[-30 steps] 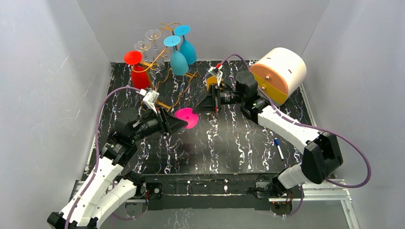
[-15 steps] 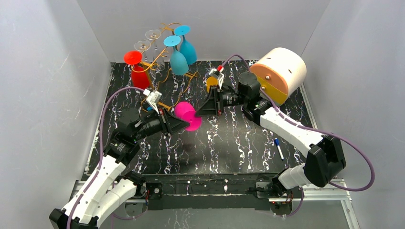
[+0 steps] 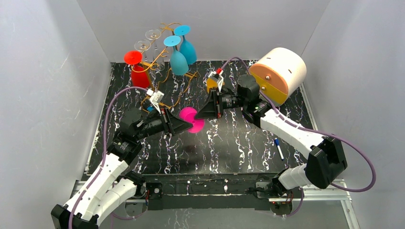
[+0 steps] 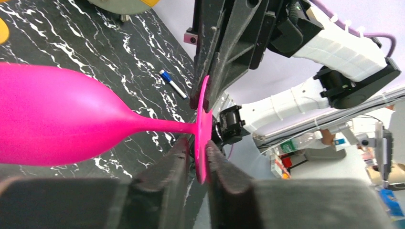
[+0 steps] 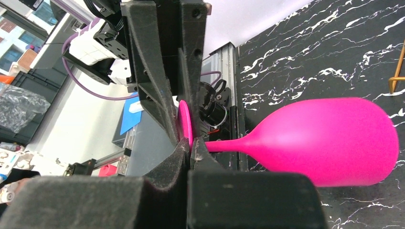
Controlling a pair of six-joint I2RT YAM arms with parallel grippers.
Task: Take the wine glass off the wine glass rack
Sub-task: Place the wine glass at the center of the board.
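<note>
The pink wine glass (image 3: 190, 119) hangs upside down in the air over the table's middle, off the golden wire wine glass rack (image 3: 162, 62) at the back left. Its bowl (image 4: 47, 124) points away from its thin foot disc (image 4: 203, 129). My left gripper (image 4: 196, 157) straddles the disc's lower rim, slightly open, with a narrow gap beside one pad. My right gripper (image 5: 189, 148) is shut on the opposite rim of the same foot (image 5: 184, 121), and its bowl (image 5: 329, 143) hangs below. The two grippers meet tip to tip, left gripper (image 3: 189, 125) and right gripper (image 3: 204, 114).
On the rack hang a red glass (image 3: 137, 71), two blue glasses (image 3: 179, 59) and two clear glasses (image 3: 148, 45). A white drum with an orange face (image 3: 279, 71) stands at the back right, a small yellow object (image 3: 211, 82) behind the right gripper, and a pen (image 3: 278, 148) near the right arm.
The right gripper has come in from the right and shut on the glass's foot. Both arms and the glass shifted slightly right. The left jaws shut, then eased apart a little.
</note>
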